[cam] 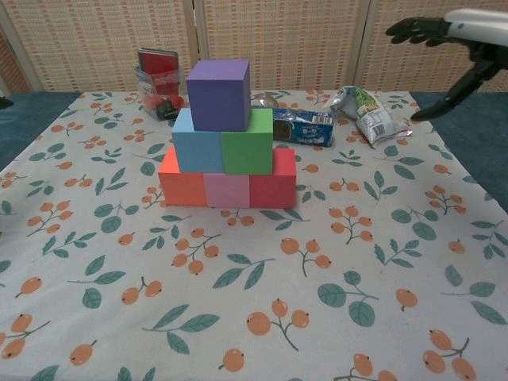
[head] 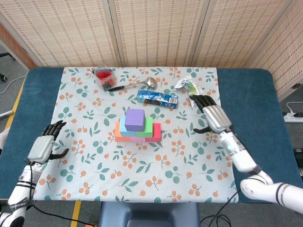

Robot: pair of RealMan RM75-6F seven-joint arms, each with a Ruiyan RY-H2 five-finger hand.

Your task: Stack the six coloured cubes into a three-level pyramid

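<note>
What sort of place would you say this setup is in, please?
Probably a lab or office corner made homely: a table with a fruit-print cloth, woven screens behind it, and a power strip and cables on the floor.

A floral tablecloth (head: 90,156) covers a blue table (head: 33,99). Along its far side sit a clear box of red items (head: 103,77), a metal ladle (head: 135,84), a blue biscuit packet (head: 157,97) and a crumpled green snack bag (head: 193,89).
</note>
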